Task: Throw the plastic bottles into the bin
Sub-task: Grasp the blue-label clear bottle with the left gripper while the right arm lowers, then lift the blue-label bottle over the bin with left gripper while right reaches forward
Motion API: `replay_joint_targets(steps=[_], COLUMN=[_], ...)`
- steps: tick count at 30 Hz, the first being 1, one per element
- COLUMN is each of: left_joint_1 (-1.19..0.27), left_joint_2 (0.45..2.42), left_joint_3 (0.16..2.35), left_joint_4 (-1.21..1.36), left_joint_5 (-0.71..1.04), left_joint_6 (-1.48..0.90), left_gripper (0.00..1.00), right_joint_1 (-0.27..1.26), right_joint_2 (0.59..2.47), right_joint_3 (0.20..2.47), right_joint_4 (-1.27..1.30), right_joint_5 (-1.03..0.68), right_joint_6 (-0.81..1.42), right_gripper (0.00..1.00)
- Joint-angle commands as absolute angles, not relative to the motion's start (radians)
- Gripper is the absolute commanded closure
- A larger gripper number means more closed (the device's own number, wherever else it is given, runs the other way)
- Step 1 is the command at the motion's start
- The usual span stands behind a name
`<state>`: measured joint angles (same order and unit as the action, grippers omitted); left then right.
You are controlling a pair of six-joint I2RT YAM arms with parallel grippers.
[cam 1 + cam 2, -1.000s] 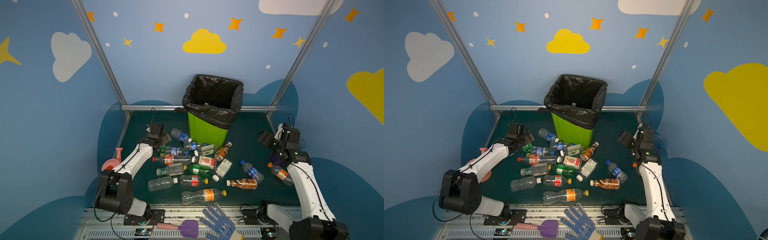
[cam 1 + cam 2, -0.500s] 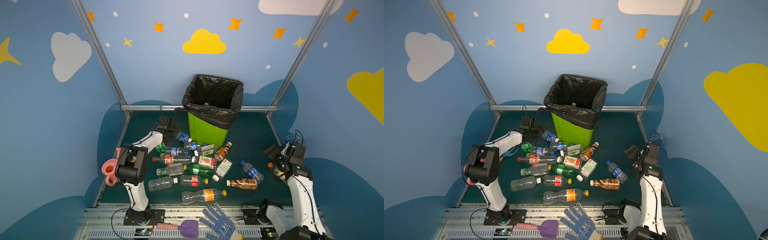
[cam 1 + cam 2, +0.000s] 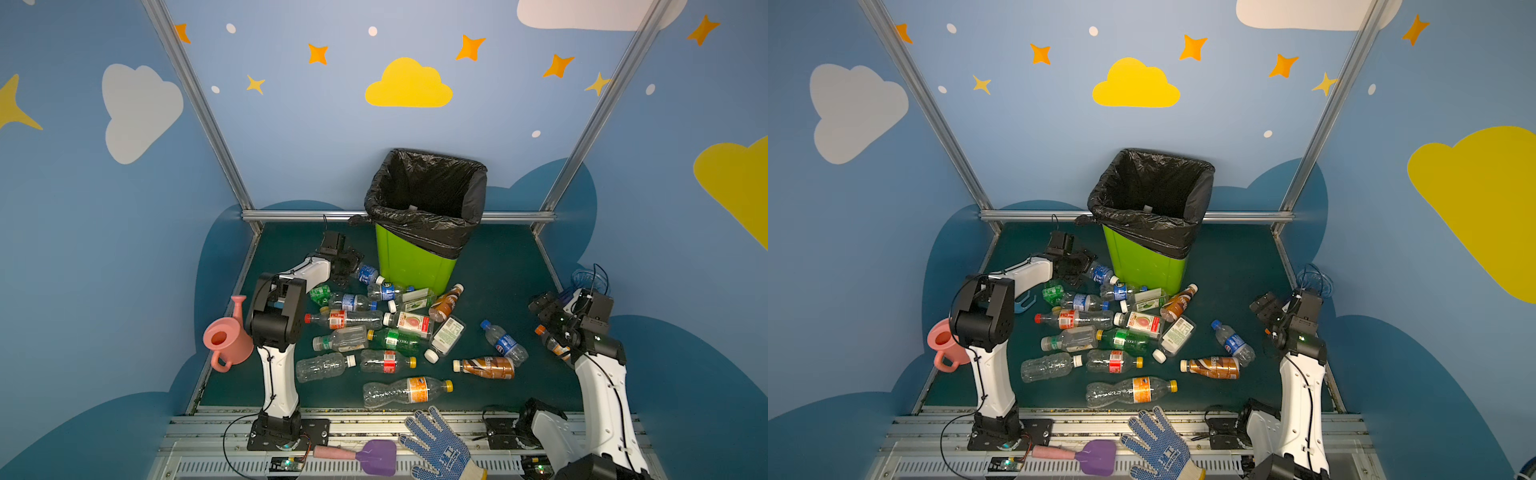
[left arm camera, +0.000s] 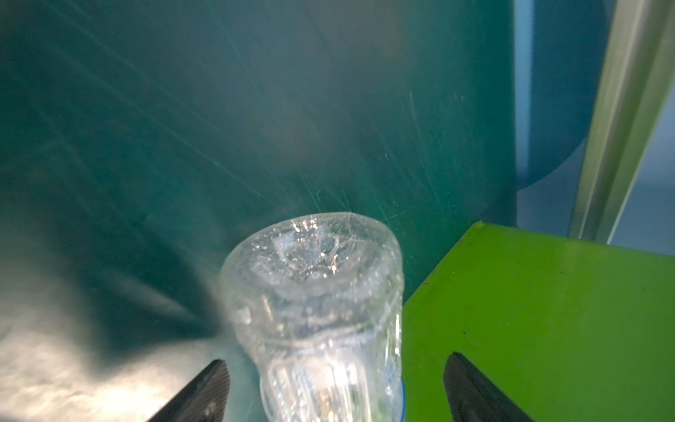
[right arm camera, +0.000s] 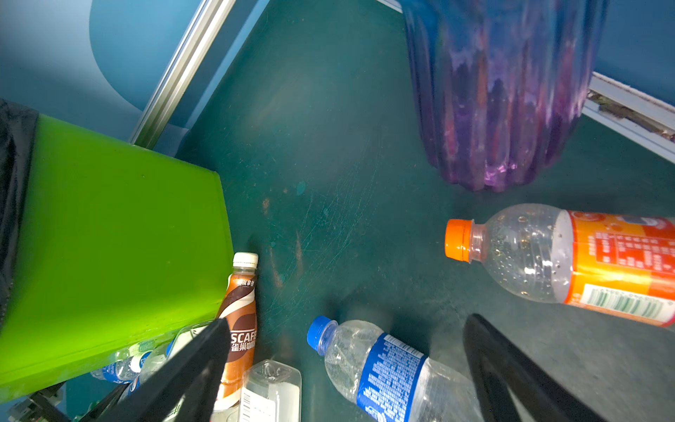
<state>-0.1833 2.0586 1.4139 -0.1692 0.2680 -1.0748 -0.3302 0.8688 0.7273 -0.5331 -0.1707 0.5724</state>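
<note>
Your blue-labelled bottle (image 3: 368,274) lies on the tabletop (image 3: 490,266) just beside the bin (image 3: 411,266). Your left hand (image 3: 350,270) straddles its base, spread, not gripping, elbow raised. A second ago that arm lay low, farther left. Your right hand (image 3: 542,305) gapes, empty.

Seventeen small plastic drink bottles (image 3: 407,390) are counted, some partly hidden. One lime-green rectangular plastic bin (image 3: 411,266), one pink plastic watering can (image 3: 226,340), one blue-purple ribbed vase (image 5: 493,91), one blue-dotted knitted glove (image 3: 436,446) and one purple pink-handled scoop (image 3: 376,457) are also seen.
</note>
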Motion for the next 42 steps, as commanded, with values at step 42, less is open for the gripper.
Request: replay_joint_targets(steps=[42], left_joint_1=[-0.459], left_joint_2=[1.956], left_joint_3=[2.559], left_joint_4=[-0.692], left_joint_5=[0.091], left_joint_6=[-0.376], left_gripper=[0.21], right_joint_1=[-0.392], right_joint_2=[0.792], right_joint_3=[0.809], right_joint_4=[-0.560], right_joint_5=[-0.259], right_joint_6=[0.554], right_gripper=[0.02])
